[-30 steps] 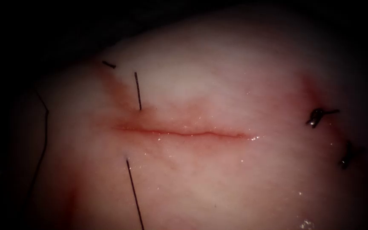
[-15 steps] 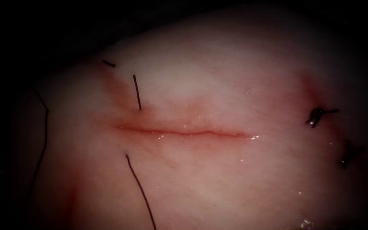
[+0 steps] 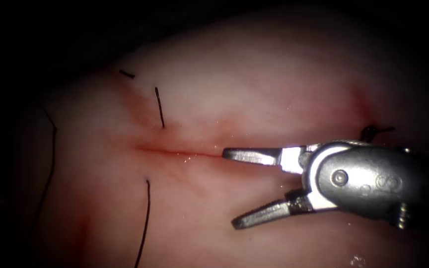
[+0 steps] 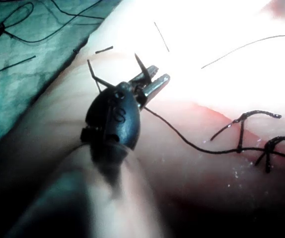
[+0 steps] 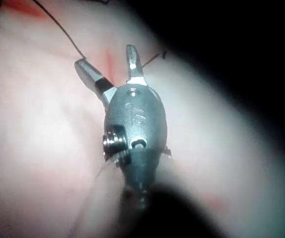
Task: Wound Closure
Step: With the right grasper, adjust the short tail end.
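The cut runs across the tissue. My right tool reaches in from the right with its jaws wide open and nothing between them; the upper jaw lies over the cut's right half. The right wrist view shows the same open jaws above the tissue. One thread strand comes out just above the cut's left end, and another leaves the tissue below it. In the left wrist view my left tool is shut on the dark needle, with thread trailing from it.
Tied knots sit at the tissue's right edge, partly behind the right tool. A short cut thread end lies at the upper left. A long loose thread hangs down the left side. More knots and a green cloth are near the left tool.
The right tool has come into the endoscope view from the right with open jaws, covering the cut's right half. The lower thread strand has swung from leaning right to leaning left.
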{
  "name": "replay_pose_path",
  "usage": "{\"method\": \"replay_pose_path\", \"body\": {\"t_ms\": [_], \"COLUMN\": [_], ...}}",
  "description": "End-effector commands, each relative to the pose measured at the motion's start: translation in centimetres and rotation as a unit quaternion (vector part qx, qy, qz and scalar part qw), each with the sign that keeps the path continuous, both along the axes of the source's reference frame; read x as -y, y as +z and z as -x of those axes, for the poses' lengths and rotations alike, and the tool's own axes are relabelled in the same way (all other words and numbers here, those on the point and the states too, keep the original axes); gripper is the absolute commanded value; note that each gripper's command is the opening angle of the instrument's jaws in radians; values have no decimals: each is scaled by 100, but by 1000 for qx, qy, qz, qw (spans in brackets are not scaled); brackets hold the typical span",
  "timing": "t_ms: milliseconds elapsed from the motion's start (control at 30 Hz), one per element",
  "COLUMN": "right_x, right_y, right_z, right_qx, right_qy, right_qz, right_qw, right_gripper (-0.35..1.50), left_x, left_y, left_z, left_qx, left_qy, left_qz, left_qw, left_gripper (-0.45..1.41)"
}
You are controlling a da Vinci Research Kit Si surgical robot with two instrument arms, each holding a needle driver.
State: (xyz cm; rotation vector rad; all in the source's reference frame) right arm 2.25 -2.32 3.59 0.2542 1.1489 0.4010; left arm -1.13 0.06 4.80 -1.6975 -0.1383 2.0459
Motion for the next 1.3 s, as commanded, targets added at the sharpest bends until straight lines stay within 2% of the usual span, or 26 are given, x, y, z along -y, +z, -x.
{"method": "replay_pose_path", "body": {"t_ms": [33, 67, 200, 333, 467, 767, 900, 1167, 1233, 1300], "right_x": [-12, -17, -30, -37, -41, -48, -50, -50, -49, -47], "right_y": [3, 7, 22, 35, 50, 98, 115, 130, 131, 131], "right_z": [-26, -34, -52, -66, -80, -107, -107, -102, -103, -104], "right_qx": [11, 22, 40, 58, 66, 61, 64, 71, 73, 70], "right_qy": [28, 63, 138, 185, 223, 261, 270, 279, 279, 276], "right_qz": [-45, -102, -160, -200, -223, -255, -259, -266, -264, -265], "right_qw": [999, 993, 977, 960, 947, 929, 925, 920, 920, 921], "right_gripper": [131, 115, 113, 113, 99, 89, 91, 91, 88, 68], "left_x": [-8, -8, -8, -8, -8, -8, -8, -8, -7, -7], "left_y": [5, 5, 4, 4, 4, 4, 4, 4, 4, 4], "left_z": [4, 4, 4, 4, 3, 4, 3, 4, 4, 4], "left_qx": [1, 1, 1, 1, 1, 1, 1, 0, 0, 0], "left_qy": [0, 0, 0, 0, 0, 0, 0, 1, 1, 1], "left_qz": [2, 2, 2, 2, 2, 2, 2, 2, 2, 2], "left_qw": [1000, 1000, 1000, 1000, 1000, 1000, 1000, 1000, 1000, 1000], "left_gripper": [-45, -45, -45, -45, -45, -45, -45, -45, -45, -45]}}
